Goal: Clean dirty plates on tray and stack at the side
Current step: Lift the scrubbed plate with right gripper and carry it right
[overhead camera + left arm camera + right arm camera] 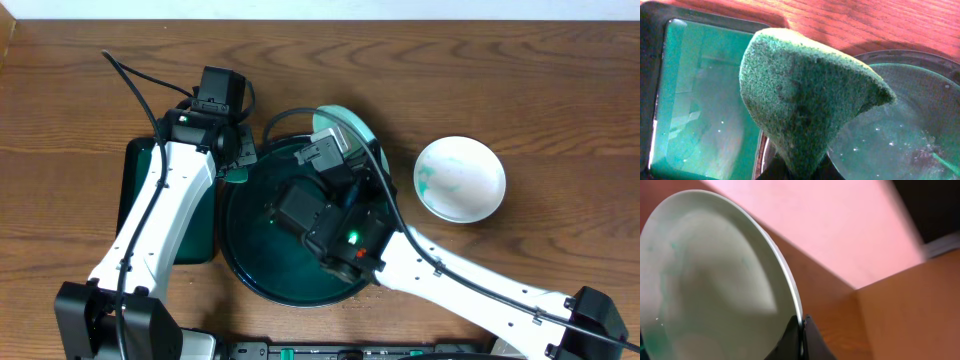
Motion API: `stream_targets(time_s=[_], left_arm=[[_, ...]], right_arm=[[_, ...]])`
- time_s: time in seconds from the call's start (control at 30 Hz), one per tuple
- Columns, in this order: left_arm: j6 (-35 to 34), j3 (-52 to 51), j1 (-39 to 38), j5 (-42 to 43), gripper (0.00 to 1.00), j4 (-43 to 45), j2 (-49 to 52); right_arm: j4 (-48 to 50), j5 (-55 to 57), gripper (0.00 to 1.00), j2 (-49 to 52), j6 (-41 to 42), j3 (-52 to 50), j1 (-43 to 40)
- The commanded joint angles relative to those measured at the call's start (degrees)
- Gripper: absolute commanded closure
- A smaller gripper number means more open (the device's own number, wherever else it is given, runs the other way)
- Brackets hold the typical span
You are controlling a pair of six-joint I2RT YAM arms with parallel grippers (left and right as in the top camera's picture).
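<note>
- Clearly, the right tool [801, 331] is clamped on the rim of one plate [715, 280], holding it on edge and tilted at the far side of the round tray [250, 270]; whether the plate touches the tray is hard to judge.
- Faint teal smears mark its face.
- The left tool [238, 162] pinches a green sponge [805, 100] at the tray's left rim, beside the rectangular tray [700, 100].
- A second plate [460, 178], teal-smeared, lies flat on the bench [560, 90], right of the tray, apart from both tools.

Tilted plate [355, 124] at tray [250, 252] rim; smeared plate [460, 178] apart
</note>
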Motion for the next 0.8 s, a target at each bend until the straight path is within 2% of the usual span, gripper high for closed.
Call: stream_targets(time_s=[0.0, 0.2, 0.33, 0.47, 0.6, 0.77], left_arm=[[0.3, 0.1, 0.1, -1.0, 0.93, -0.1, 0.3], [0.3, 0.1, 0.1, -1.0, 0.93, -0.1, 0.3], [0.3, 0.1, 0.1, -1.0, 0.93, -0.1, 0.3], [0.3, 0.1, 0.1, -1.0, 0.93, -0.1, 0.3], [0.2, 0.1, 0.1, -0.9, 0.93, -0.1, 0.3], [0.2, 0.1, 0.1, -0.7, 0.93, -0.1, 0.3]], right_arm=[[0.0, 11.3, 0.99, -1.2, -0.3, 0.5, 1.7], [0.1, 10.0, 0.99, -1.2, -0.2, 0.5, 1.6], [0.3, 2.2, 0.99, -1.2, 0.7, 0.5, 0.3], [1.0, -17.7, 0.99, -1.0, 7.9, 0.4, -4.4], [2.9, -41.0, 0.99, -0.8, 9.4, 0.3, -12.4], [3.4, -61.5, 0.99, -0.9, 9.4, 0.3, -23.6]])
